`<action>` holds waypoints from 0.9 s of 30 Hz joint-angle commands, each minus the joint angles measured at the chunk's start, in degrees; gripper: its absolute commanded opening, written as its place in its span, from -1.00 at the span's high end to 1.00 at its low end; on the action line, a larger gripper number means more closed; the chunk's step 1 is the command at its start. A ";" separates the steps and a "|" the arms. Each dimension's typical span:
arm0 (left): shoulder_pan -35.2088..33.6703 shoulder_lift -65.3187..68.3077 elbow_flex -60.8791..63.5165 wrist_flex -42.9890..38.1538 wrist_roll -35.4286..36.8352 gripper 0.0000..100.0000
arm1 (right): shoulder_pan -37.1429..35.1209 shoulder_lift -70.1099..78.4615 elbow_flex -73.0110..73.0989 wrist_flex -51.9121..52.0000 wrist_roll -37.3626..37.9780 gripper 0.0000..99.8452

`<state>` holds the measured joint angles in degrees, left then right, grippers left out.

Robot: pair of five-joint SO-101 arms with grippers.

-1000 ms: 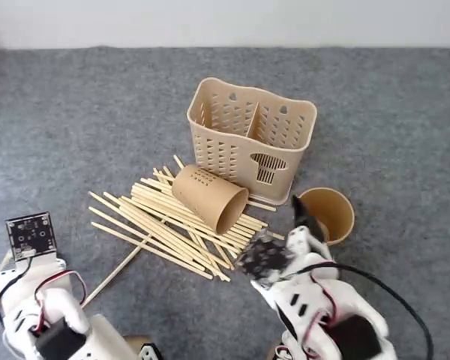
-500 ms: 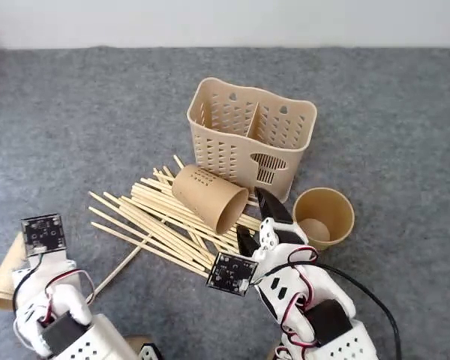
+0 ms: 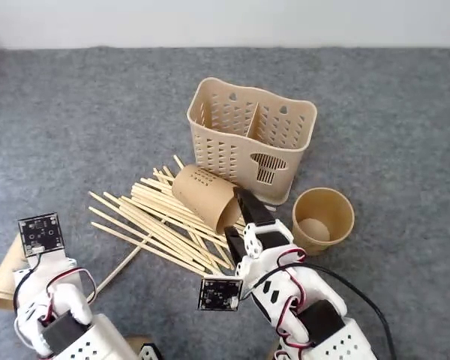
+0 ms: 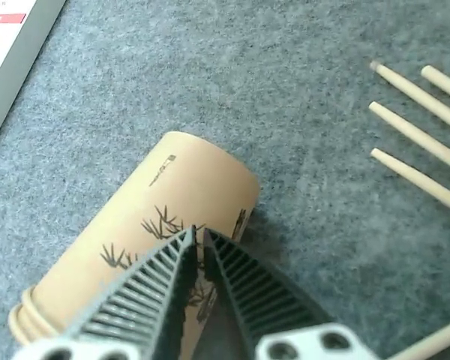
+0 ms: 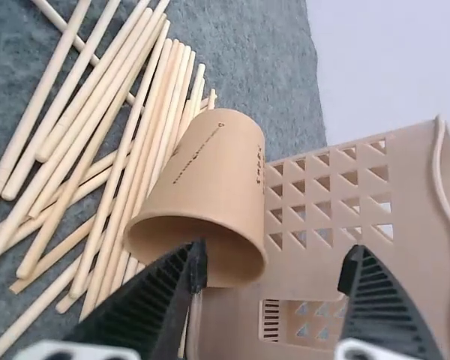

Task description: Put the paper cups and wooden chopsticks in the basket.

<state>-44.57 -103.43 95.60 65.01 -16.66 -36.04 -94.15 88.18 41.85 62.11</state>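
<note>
Paper cup (image 3: 208, 196) lies on its side on the chopsticks (image 3: 154, 221), just beside the basket (image 3: 251, 135). Right gripper (image 5: 274, 266) has fingers spread wide at its mouth. Second cup (image 3: 324, 216) stands upright near the basket. Left gripper (image 4: 196, 236) has fingers closed, over third cup (image 4: 157, 210) lying on the mat (image 4: 300, 112).

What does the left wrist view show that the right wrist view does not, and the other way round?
Left wrist, not right: a bamboo-printed paper cup on its side on the mat, by the left gripper, jaws closed. Right wrist, not left: the basket and a second cup lying on the chopsticks, its mouth toward the right gripper, jaws open. Both: chopsticks and grey mat.
</note>
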 commanded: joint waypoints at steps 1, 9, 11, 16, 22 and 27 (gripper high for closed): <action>0.09 -0.88 -0.22 -0.88 0.44 0.95 | -0.48 -1.01 -0.62 -1.36 0.79 0.41; 0.09 -0.88 -0.22 -0.88 0.44 0.95 | -0.13 3.91 -8.18 3.47 0.53 0.42; 0.09 -0.88 -0.22 -0.88 0.44 0.95 | 0.04 8.75 -13.01 6.64 -0.62 0.42; 0.09 -0.88 -0.22 -0.88 0.44 0.95 | 0.48 23.87 -24.53 10.95 -3.52 0.42; 0.09 -0.88 -0.22 -0.79 0.44 0.95 | 0.57 36.00 -25.49 5.32 3.16 0.41; 0.09 -0.88 -0.22 -0.79 0.44 0.95 | 1.10 44.35 -25.49 0.22 6.51 0.41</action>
<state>-44.57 -103.43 95.60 65.01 -16.66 -36.04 -53.89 66.29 45.45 66.07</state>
